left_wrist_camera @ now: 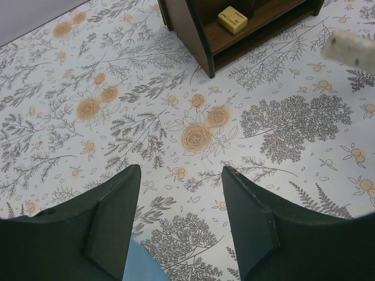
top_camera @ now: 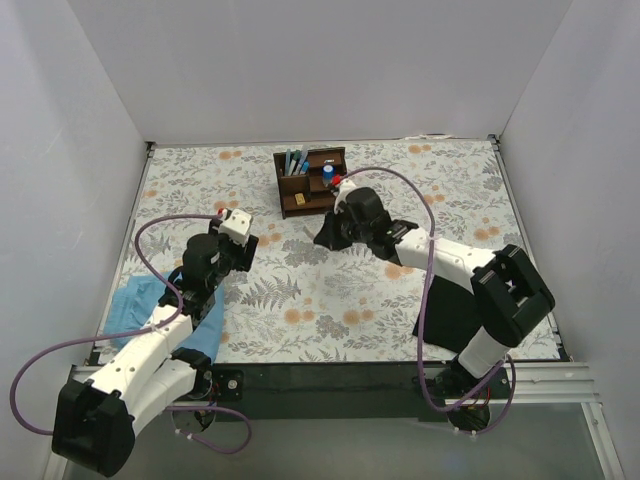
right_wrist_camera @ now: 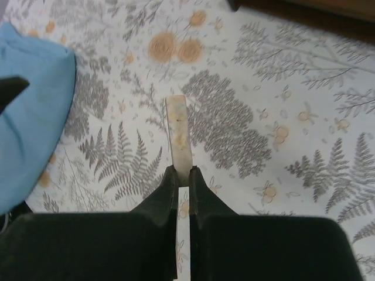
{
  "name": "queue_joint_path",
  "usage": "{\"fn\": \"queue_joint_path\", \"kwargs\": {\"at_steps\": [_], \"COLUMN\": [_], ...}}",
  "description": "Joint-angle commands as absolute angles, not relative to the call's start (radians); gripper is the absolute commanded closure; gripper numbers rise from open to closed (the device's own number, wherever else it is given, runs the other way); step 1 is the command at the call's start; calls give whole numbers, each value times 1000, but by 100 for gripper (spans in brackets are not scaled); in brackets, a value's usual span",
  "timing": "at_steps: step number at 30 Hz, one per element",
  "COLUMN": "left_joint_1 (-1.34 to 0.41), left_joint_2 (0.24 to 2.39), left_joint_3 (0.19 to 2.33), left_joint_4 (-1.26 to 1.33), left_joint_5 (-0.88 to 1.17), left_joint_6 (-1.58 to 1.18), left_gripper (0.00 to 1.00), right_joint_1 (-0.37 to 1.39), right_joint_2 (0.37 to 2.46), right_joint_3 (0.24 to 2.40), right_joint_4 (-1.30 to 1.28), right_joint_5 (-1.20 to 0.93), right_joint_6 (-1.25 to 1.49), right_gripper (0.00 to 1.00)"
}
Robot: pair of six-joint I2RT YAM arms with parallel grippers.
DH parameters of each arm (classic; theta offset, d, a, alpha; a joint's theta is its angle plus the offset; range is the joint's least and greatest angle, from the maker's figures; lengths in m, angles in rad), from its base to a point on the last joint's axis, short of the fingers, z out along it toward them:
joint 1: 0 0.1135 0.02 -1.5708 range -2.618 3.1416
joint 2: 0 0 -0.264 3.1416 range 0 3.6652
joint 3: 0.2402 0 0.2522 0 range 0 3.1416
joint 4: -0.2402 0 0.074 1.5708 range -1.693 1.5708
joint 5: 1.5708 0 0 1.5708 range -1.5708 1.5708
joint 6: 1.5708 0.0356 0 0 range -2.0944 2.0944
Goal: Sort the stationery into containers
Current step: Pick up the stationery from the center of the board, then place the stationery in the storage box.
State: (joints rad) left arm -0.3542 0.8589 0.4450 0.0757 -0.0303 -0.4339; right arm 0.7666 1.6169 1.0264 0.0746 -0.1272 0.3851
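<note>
The dark-brown wooden organiser [top_camera: 310, 180] stands at the back middle of the table. Several pens [top_camera: 295, 160] stand in its tall slots, a blue-and-grey cylinder [top_camera: 328, 172] stands in another compartment, and a small tan block [top_camera: 299, 200] lies on its low shelf [left_wrist_camera: 232, 19]. My right gripper [top_camera: 325, 232] is shut on the flat beige piece [right_wrist_camera: 179, 136], held on edge above the table, in front of the organiser [right_wrist_camera: 304, 9]. The piece shows blurred in the left wrist view [left_wrist_camera: 351, 48]. My left gripper [left_wrist_camera: 180, 170] is open and empty over the floral tablecloth, at the left [top_camera: 248, 252].
A light-blue cloth [top_camera: 150, 305] lies under the left arm at the near left, and it also shows in the right wrist view [right_wrist_camera: 29, 111]. A black cloth [top_camera: 450, 310] lies under the right arm. White walls close in three sides.
</note>
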Motion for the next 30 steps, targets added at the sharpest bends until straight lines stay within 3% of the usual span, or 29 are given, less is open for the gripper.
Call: {"fn": "queue_joint_path", "kwargs": {"at_steps": [1, 7, 16, 30], "left_joint_1": [-347, -344, -331, -330], "left_joint_2": [891, 968, 1043, 1081], "left_joint_3": [541, 584, 637, 634], "left_joint_4": [6, 5, -49, -8], "left_joint_5": [-31, -90, -129, -95], "left_joint_6": [-417, -422, -463, -446], "left_gripper": [43, 44, 46, 46], "right_joint_1": [635, 534, 466, 480], "right_joint_2": [1713, 1850, 1976, 1930], "right_joint_3": [1123, 1264, 1361, 1290], "right_joint_4": [103, 166, 261, 229], "right_joint_5": [-234, -376, -417, -347], "right_joint_6": [540, 656, 755, 798], "right_gripper": [99, 99, 99, 99]}}
